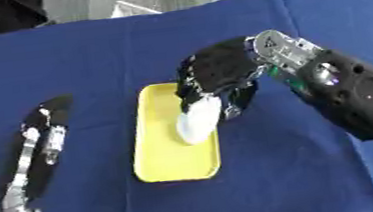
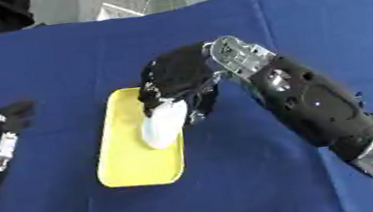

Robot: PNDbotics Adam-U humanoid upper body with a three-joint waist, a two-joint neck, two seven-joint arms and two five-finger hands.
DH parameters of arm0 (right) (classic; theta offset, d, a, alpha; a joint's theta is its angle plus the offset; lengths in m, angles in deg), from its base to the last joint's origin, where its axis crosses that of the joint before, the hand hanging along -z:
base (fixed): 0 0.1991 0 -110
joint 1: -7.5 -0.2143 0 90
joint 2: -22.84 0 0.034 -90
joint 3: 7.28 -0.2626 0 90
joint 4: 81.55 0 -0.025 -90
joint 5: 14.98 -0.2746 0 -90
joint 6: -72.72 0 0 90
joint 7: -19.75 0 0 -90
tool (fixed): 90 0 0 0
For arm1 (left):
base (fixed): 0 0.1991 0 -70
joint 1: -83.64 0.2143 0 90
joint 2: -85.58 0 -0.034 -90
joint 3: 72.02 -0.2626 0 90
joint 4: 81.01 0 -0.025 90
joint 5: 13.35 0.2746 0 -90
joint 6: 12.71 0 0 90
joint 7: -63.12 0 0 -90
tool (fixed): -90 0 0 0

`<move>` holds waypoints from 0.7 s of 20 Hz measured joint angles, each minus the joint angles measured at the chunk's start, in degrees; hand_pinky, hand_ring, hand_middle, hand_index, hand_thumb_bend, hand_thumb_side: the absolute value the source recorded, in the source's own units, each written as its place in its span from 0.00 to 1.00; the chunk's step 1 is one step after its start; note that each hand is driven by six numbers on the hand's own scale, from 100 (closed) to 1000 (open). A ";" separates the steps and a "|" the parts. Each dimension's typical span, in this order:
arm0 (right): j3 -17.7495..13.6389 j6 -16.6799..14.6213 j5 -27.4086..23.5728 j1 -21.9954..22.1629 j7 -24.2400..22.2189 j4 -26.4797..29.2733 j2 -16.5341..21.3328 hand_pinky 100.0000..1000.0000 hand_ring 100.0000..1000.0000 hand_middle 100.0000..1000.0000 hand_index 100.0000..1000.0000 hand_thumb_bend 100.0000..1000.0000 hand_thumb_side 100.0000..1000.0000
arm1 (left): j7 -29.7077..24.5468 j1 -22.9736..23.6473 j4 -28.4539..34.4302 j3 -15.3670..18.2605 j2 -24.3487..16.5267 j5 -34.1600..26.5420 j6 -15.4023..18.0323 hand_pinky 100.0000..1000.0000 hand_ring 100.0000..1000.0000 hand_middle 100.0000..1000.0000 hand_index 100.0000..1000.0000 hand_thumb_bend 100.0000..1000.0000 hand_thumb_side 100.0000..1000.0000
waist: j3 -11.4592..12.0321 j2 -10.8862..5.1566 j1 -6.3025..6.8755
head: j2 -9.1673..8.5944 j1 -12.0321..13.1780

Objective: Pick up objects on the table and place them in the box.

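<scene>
Black right hand [image 1: 217,74] curled round white object [image 1: 199,120] above yellow tray [image 1: 165,160].

White object's [image 1: 199,121] top hidden under right robot hand [image 1: 217,72]

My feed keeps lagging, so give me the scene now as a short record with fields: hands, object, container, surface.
right hand: over the yellow tray, fingers curled round the white object
white object: hangs from the hand, lower end over the tray
yellow tray: flat on the cloth, nothing else in it
left hand: idle at lower left, fingers slightly bent
surface: blue cloth
</scene>
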 measured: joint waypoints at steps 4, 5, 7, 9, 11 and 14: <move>0.47 0.06 -0.75 0.00 -0.95 0.32 -0.57 0.74 0.69 0.73 0.77 0.55 0.37 | -0.14 0.00 0.00 -0.01 0.30 0.00 0.11 0.78 0.80 0.80 0.88 0.00 1.00 | 0.01 0.00 0.00 | 0.00 -0.02; 0.59 0.09 -0.99 0.00 -1.15 0.44 -0.64 0.76 0.73 0.78 0.83 0.57 0.46 | -0.15 0.00 0.00 -0.01 0.39 0.00 0.12 0.78 0.80 0.80 0.88 0.00 1.00 | 0.02 0.00 0.00 | 0.00 -0.02; 0.79 0.11 -1.45 0.00 -1.44 0.81 -0.64 0.78 0.75 0.83 0.86 0.59 0.56 | -0.15 0.00 0.00 -0.01 0.39 -0.01 0.12 0.78 0.80 0.80 0.88 0.00 1.00 | 0.02 0.00 0.00 | 0.00 -0.02; 0.80 0.23 -1.92 0.00 -1.62 1.18 -0.63 0.79 0.76 0.86 0.88 0.59 0.62 | -0.15 0.00 0.00 -0.01 0.39 -0.01 0.12 0.78 0.80 0.80 0.88 0.00 1.00 | 0.01 0.00 -0.01 | 0.00 -0.02; 0.80 0.26 -2.34 0.00 -1.74 1.56 -0.62 0.80 0.77 0.87 0.89 0.59 0.65 | -0.15 0.00 0.00 -0.01 0.39 -0.01 0.12 0.78 0.80 0.80 0.88 0.00 1.00 | -0.01 0.00 -0.02 | 0.00 -0.02; 0.77 0.31 -2.85 0.00 -1.96 1.86 -0.59 0.80 0.77 0.88 0.90 0.58 0.67 | -0.15 0.00 0.00 -0.01 0.39 -0.01 0.12 0.78 0.80 0.80 0.88 0.00 1.00 | -0.03 0.00 -0.02 | 0.00 -0.02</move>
